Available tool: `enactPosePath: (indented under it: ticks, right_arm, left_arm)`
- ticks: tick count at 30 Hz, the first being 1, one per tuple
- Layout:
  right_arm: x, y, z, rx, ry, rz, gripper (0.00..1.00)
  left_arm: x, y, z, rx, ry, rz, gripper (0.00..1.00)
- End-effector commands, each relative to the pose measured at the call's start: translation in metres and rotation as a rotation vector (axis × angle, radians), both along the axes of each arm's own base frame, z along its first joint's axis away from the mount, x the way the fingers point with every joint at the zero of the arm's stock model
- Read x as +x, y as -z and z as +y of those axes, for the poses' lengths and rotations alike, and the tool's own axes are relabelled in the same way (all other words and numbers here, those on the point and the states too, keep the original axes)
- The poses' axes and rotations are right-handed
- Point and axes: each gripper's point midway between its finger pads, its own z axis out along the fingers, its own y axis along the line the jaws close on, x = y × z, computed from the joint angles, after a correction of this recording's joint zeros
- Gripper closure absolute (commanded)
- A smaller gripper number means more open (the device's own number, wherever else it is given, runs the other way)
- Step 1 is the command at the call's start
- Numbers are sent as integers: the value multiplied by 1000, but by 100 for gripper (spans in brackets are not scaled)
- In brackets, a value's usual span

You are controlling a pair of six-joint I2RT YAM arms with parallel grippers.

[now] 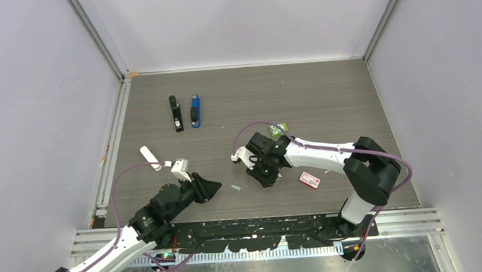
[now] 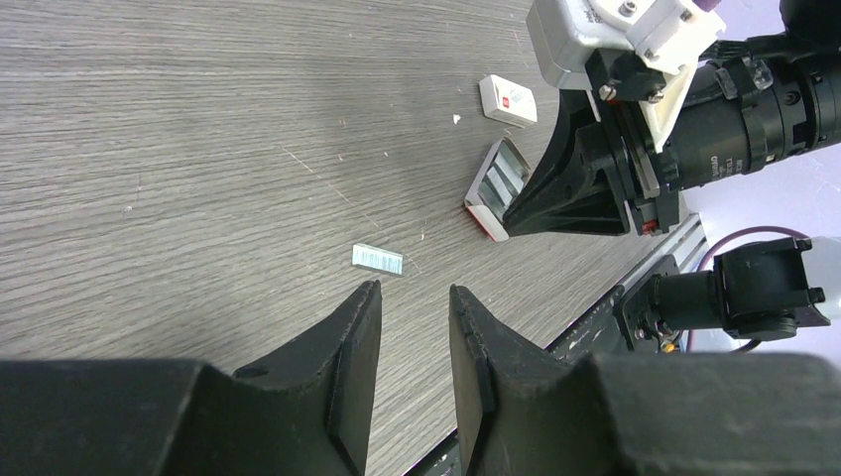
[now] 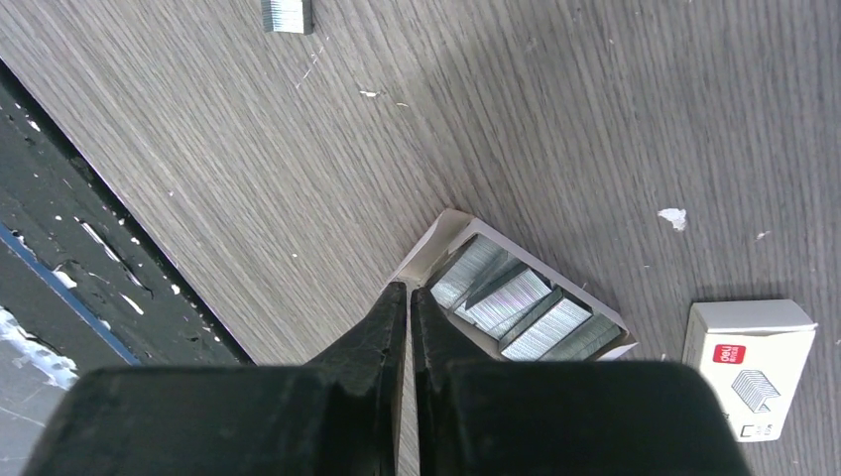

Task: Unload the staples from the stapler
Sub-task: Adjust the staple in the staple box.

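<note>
The blue stapler (image 1: 195, 111) lies at the back of the table, far from both grippers and closed. A short silver strip of staples (image 1: 235, 187) lies loose on the table; it also shows in the left wrist view (image 2: 378, 259) and the right wrist view (image 3: 288, 15). My left gripper (image 2: 415, 290) is open and empty, its fingertips just short of the strip. My right gripper (image 3: 407, 290) is shut, its tips pinching the near wall of an open staple box (image 3: 516, 302) full of staple strips.
A black stapler (image 1: 175, 113) lies left of the blue one. A closed red-and-white box (image 1: 309, 180) sits right of the right gripper. A green packet (image 1: 280, 130) lies behind the right arm, and a white object (image 1: 151, 158) lies at the left. The table's front edge (image 3: 119, 228) is close.
</note>
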Motion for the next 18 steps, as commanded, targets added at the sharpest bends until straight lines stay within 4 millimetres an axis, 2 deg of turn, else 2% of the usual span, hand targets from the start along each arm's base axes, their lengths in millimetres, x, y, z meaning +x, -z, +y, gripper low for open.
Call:
enactPosePath:
  ticks: [1,7,11,18]
  right_arm:
    - [11,-8,13,14,-29,-81,88]
    - [10,-5,16,-10,-44,-98,85]
    - [15,-18,16,14,-43,-131,80]
    - [22,-46,9,99,-41,-137,79]
  left_arm:
    - [3,-9,0,-10,-3,-34,67]
    - [3,-8,-4,-18,2,-17,66]
    - [3,-4,-8,-37,-1,18,63]
    - [4,-7,-13,-62,4,34,62]
